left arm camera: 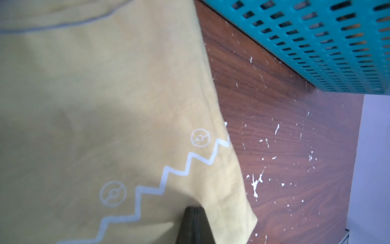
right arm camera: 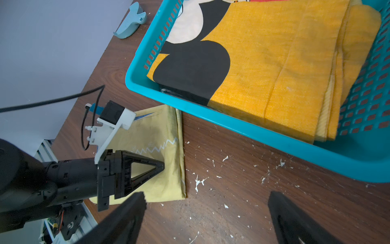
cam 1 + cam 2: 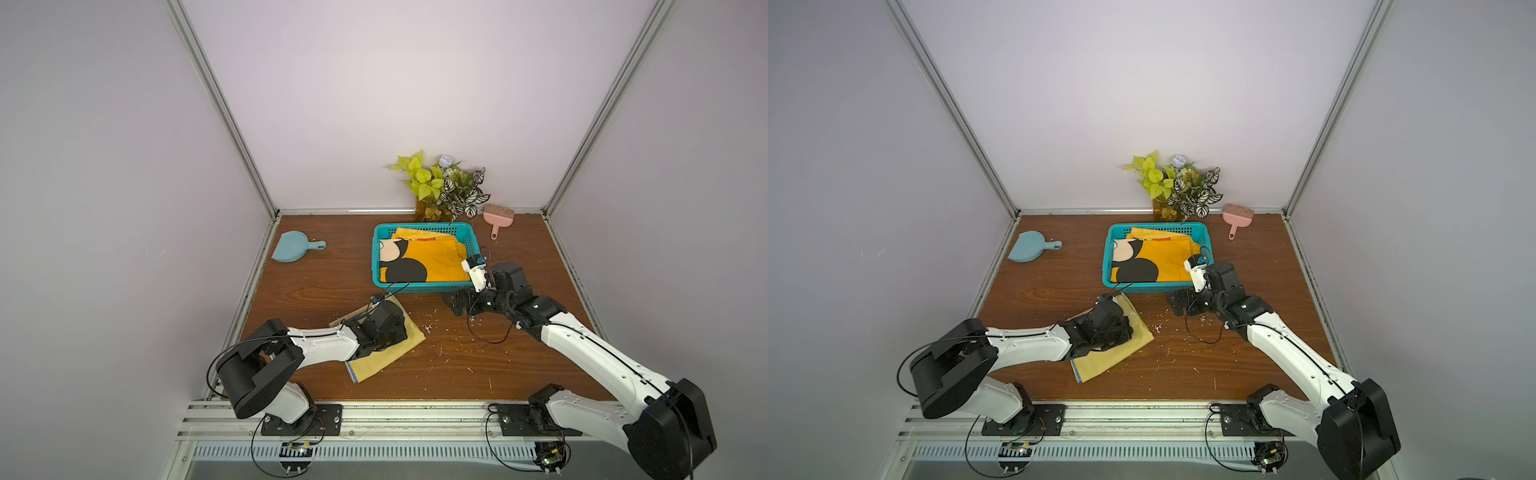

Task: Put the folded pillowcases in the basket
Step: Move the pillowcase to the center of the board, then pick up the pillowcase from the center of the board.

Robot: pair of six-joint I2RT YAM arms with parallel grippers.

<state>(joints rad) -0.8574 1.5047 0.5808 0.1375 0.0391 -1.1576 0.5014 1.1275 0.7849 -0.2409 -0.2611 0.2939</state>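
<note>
While an orange pillowcase (image 3: pixel 440 264) lies in the basket (image 3: pixel 415 286), a pale yellow pillowcase (image 3: pixel 386 357) lies outside.
Seemingly half done; the left gripper (image 2: pixel 160 166), jaws together, sits over the yellow one on the table (image 3: pixel 332 291); the right gripper (image 2: pixel 206 194) hangs spread, empty.

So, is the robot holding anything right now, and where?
Nothing looks held. The left end effector is shut over the pale yellow folded pillowcase; the right end effector is open, empty.

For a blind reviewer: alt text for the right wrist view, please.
A folded orange cloth with a black and cream print lies inside a teal perforated plastic basket on a brown wooden table. Beside the basket lies a folded pale yellow cloth, the shut left claw over it; the right claw stands open.
</note>
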